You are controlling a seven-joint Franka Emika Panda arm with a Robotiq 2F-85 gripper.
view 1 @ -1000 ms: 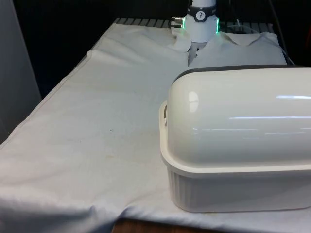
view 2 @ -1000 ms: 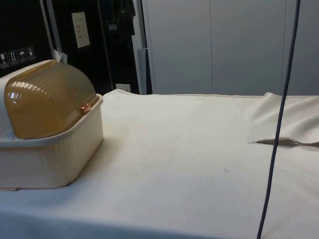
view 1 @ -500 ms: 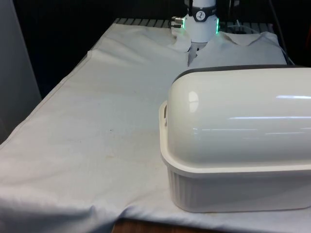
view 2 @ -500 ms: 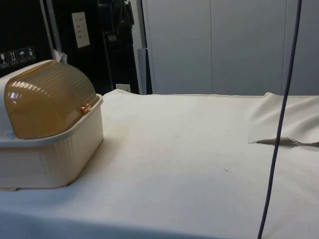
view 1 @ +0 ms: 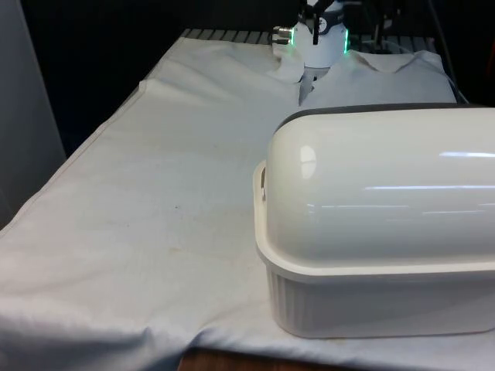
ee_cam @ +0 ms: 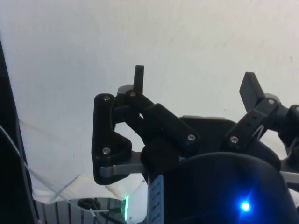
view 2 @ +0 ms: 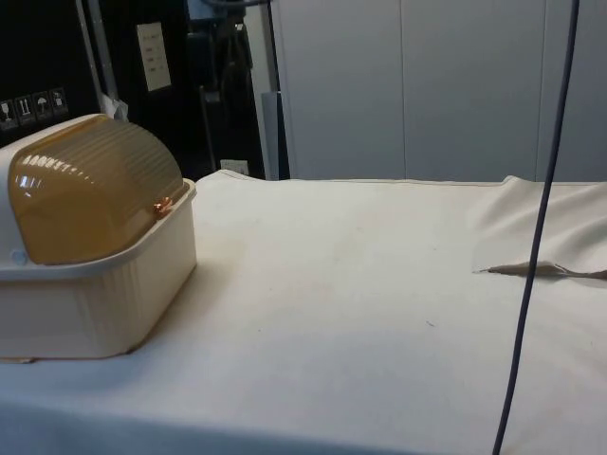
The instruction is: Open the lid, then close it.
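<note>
A cream plastic bread box sits closest to the front camera, at about four o'clock in that view, its plain rounded back turned to the lens. In the side view the same box stands at nine o'clock, and its ribbed amber roll-top lid is fully down, with a small copper-coloured handle resting at the front rim of the ribbed base. The lid has not yet been opened.

Beyond the box stretches the white tablecloth, bare apart from creases.

Farthest away, at twelve o'clock in the front view, the black gripper hangs above the cloth, well apart from the box. The wrist view shows its two fingers spread wide, holding nothing, with plain cloth beneath.

The likely risk lies in the approach: the handle is small and sits low against the rim, so the fingers could miss it and slide over the ribbed curve. Pushing on the lid off-centre might also shove the light box across the loose cloth instead of rolling the lid back.
</note>
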